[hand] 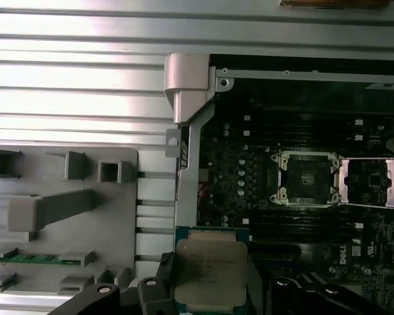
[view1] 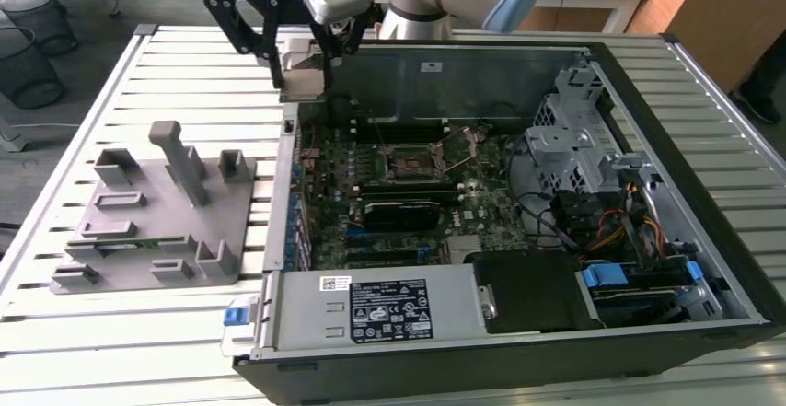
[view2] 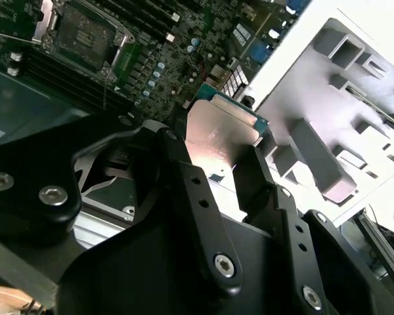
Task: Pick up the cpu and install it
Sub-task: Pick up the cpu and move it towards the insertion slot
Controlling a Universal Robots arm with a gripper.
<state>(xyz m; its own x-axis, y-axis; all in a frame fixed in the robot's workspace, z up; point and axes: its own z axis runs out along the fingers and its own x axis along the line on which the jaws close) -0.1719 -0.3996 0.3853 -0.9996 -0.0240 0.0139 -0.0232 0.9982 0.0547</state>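
Gripper (view1: 302, 76) is clamped on the cpu (view1: 304, 63), one finger on each of two opposite edges. The chip's shiny metal top shows in both wrist views. Exterior view: cpu is held up over the far corner of the computer case (view1: 491, 67), about 11 o'clock from the socket (view1: 411, 162) and well apart from it. The socket's metal frame (hand: 369, 180) is flipped open. Grey holder tray (view1: 160, 213) sits at 9 o'clock of the case, on the slatted table (view1: 184, 56).
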